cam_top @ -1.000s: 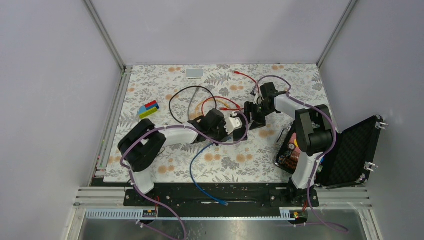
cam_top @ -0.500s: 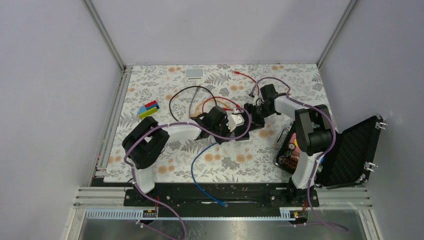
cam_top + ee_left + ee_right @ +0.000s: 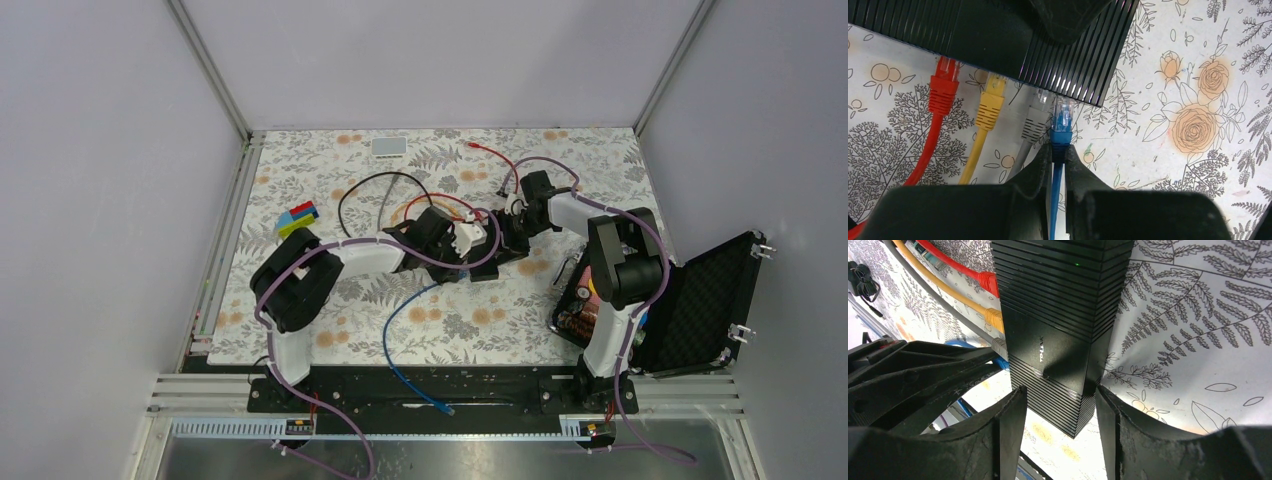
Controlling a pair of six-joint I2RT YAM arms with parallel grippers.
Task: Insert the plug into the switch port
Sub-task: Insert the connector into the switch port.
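The black ribbed switch (image 3: pixel 998 30) lies on the flowered mat and also shows in the right wrist view (image 3: pixel 1058 315). Red (image 3: pixel 943 92), yellow (image 3: pixel 989 107) and grey (image 3: pixel 1035 125) plugs sit in its ports. My left gripper (image 3: pixel 1058 150) is shut on the blue plug (image 3: pixel 1063 120). The plug's clear tip is at the switch's port edge, just right of the grey plug. How deep it sits is hidden. My right gripper (image 3: pixel 1059 390) straddles the switch's near end, and its fingers (image 3: pixel 1010 420) are closing on both sides. In the top view both grippers meet at the switch (image 3: pixel 500 245).
The blue cable (image 3: pixel 392 325) trails to the near table edge. An open black case (image 3: pixel 700 300) lies at the right. Coloured blocks (image 3: pixel 297 218), a small white box (image 3: pixel 389 146), a black cable loop (image 3: pixel 385 180) and a red lead (image 3: pixel 490 152) lie behind the switch.
My left gripper has shifted only slightly, keeping the blue plug at the switch. The right gripper has stayed at the switch.
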